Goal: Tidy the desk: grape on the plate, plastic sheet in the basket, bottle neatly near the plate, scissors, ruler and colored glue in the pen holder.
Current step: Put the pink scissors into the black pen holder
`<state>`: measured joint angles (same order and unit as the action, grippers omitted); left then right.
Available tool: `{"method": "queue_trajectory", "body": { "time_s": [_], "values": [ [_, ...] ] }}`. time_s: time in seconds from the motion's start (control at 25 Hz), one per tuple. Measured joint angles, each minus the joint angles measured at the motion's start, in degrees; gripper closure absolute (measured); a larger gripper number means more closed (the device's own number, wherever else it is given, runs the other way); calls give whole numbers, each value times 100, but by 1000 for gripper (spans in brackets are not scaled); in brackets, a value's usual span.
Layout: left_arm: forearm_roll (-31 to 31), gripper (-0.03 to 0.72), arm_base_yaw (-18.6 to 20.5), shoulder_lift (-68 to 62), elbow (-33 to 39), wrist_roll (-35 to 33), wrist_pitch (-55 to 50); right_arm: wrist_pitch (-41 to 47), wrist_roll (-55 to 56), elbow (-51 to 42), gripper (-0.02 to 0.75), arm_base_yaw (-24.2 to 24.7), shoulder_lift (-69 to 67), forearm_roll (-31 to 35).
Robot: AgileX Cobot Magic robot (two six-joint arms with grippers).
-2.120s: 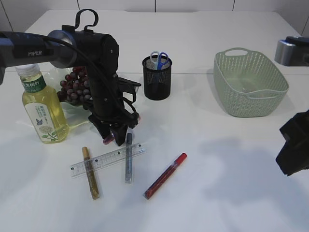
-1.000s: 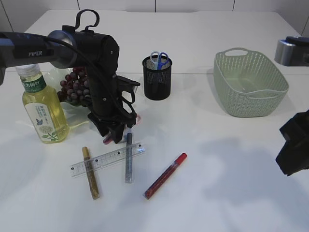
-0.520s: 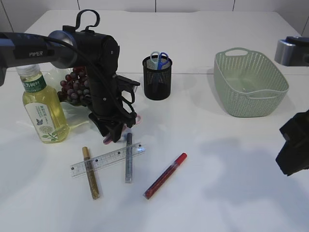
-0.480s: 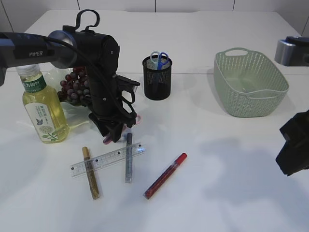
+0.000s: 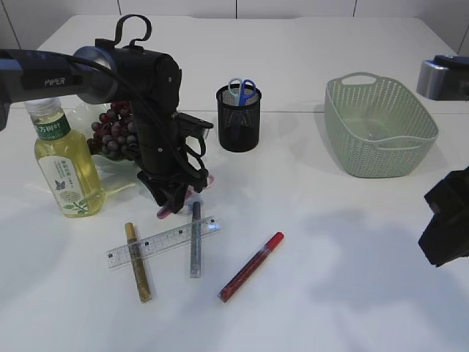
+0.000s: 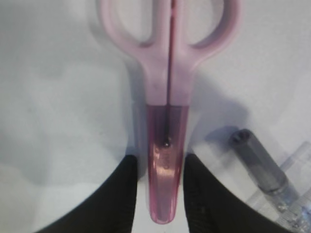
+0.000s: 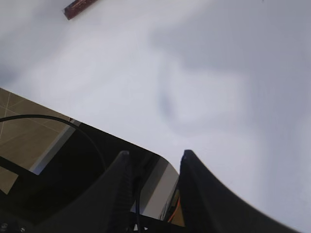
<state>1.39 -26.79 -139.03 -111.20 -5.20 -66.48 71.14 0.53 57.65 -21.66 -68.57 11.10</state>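
Left claw [image 6: 160, 194] down on the white table [image 5: 352, 242], black fingers [image 6: 114, 199] narrowed to either side of the pink plastic scissors [image 6: 167, 97], at the translucent blade sheath; touching or nearly so, grip not provably firm, scissors flat on the table. Right claw [image 7: 153, 187] well above bare table, jaws partly apart, nothing between them.

Taking the black mesh pen holder [image 5: 239, 117] as landmark: pink scissors in front of it and to the left, under the left claw; beyond them, further forward, clear plastic ruler [image 5: 163, 241] with grey glue stick [image 5: 196, 238] and gold glue stick [image 5: 137, 262] lying across it; red glue stick [image 5: 251, 266] in front of the holder. Blue-handled scissors [image 5: 241, 89] already standing inside. Left of the holder, purple grape bunch [image 5: 111, 130] on the pale green plate [image 5: 117, 178], yellow-liquid bottle [image 5: 64, 163] further left. Pale green woven basket [image 5: 379, 125] to the right.

Risks, as judgement: smooth tapered sheath may slip or swing once lifted, being held near the tip, far from the heavy handles. Grey glue stick cap close beside the right finger; could be nudged, disturbing the ruler.

Hard to tell: finger bases cut off at the wrist view's bottom edge. Arm hides part of the grapes and plate. No plastic sheet made out anywhere.
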Motion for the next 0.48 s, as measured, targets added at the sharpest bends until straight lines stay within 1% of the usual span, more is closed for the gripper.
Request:
{"method": "queue_trajectory", "body": {
  "time_s": [0.48],
  "values": [
    [0, 453, 0, 0, -9, 0, 4, 0, 0, 0, 459, 0, 0, 0]
  ]
}}
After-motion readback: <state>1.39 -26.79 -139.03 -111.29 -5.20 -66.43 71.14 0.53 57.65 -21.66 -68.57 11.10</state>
